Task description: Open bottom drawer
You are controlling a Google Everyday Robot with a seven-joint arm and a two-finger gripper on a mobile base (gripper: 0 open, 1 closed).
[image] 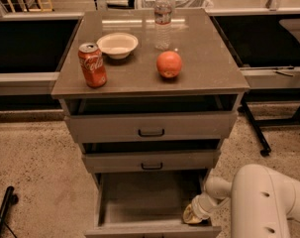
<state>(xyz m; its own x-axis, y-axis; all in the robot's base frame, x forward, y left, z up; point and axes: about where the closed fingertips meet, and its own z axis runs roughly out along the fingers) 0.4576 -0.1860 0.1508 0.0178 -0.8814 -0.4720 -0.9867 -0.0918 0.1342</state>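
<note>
White arm (268, 202): a rounded, glossy shell filled the frame's five o'clock corner, reaching toward nine o'clock at the cabinet's foot.
Gripper (193, 213): its tan tip sat at the end of the arm, inside the right front corner of the bottom drawer, close against the right wall; whether it was wide or narrow, I could not tell.
Bottom drawer (144, 202): lowest of the three, at six o'clock of the frame, it stood pulled well out, with its grey floor bare and its front cut by the frame's lower edge.
Middle drawer (152, 160): directly above, it had a grey front and a small black handle and stood slightly forward of the frame.
Top drawer (152, 126): widest front, black handle at centre, with a dark gap above it.
Surface (209, 58): a grey-brown cabinet top carrying four things.
Red cola can (92, 65): upright, at nine o'clock on the surface, near the left edge.
Orange fruit (169, 64): at the middle of the surface, well apart from the can.
White bowl (118, 45): at eleven o'clock, just behind the can.
Water bottle (163, 20): clear, upright, at twelve o'clock, behind the fruit.
Floor (35, 167): speckled beige on either side of the cabinet.
</note>
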